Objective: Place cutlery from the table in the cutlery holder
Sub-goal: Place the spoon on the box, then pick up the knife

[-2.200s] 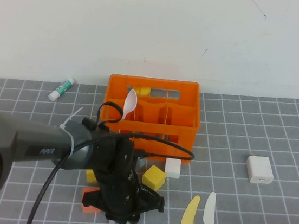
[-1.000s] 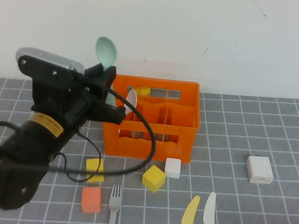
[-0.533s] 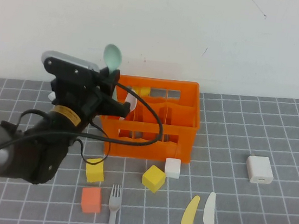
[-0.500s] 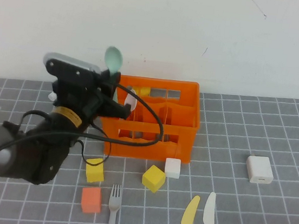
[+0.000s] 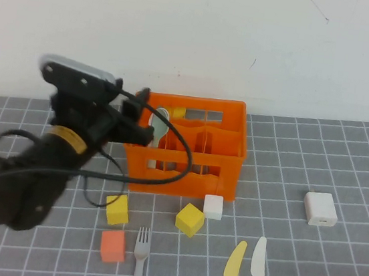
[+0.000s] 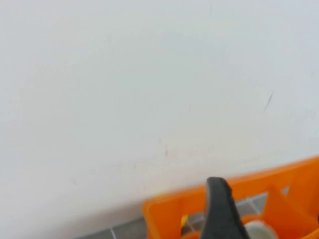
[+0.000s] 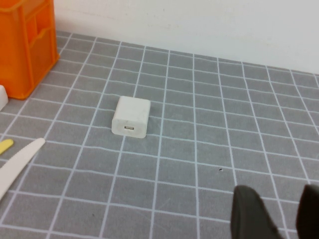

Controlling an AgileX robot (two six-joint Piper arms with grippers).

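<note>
The left hand (image 5: 135, 115) is raised at the near-left corner of the orange cutlery holder (image 5: 185, 145), its dark fingers (image 6: 218, 209) spread apart and gripping nothing. Just beside the fingertips, the mint green spoon (image 5: 160, 123) stands upright in the holder's left compartment, bowl upward, apart from the hand. Whether a second spoon stands behind it cannot be told from the high view. A yellow item (image 5: 177, 111) shows in the holder's far-left compartment.

The holder sits upright on the grey gridded bench (image 5: 305, 146), close to the white back wall (image 5: 204, 33).

Cutlery on the bench, near edge: grey fork (image 5: 140, 257), tines pointing toward the holder; yellow knife (image 5: 232, 270) and white knife (image 5: 260, 271) lying side by side, nearly touching, to the right of the fork.

Foam cubes in front of the holder: two yellow cubes (image 5: 117, 209) (image 5: 189, 219), one orange cube (image 5: 112, 246), one small white cube (image 5: 213, 206) touching or just beside the holder's front wall. A white square block (image 5: 320, 208) lies well apart to the right.

The right hand (image 7: 276, 211) is held well above bare bench near the white block, fingers parted with a gap between them, nothing in the gap.
</note>
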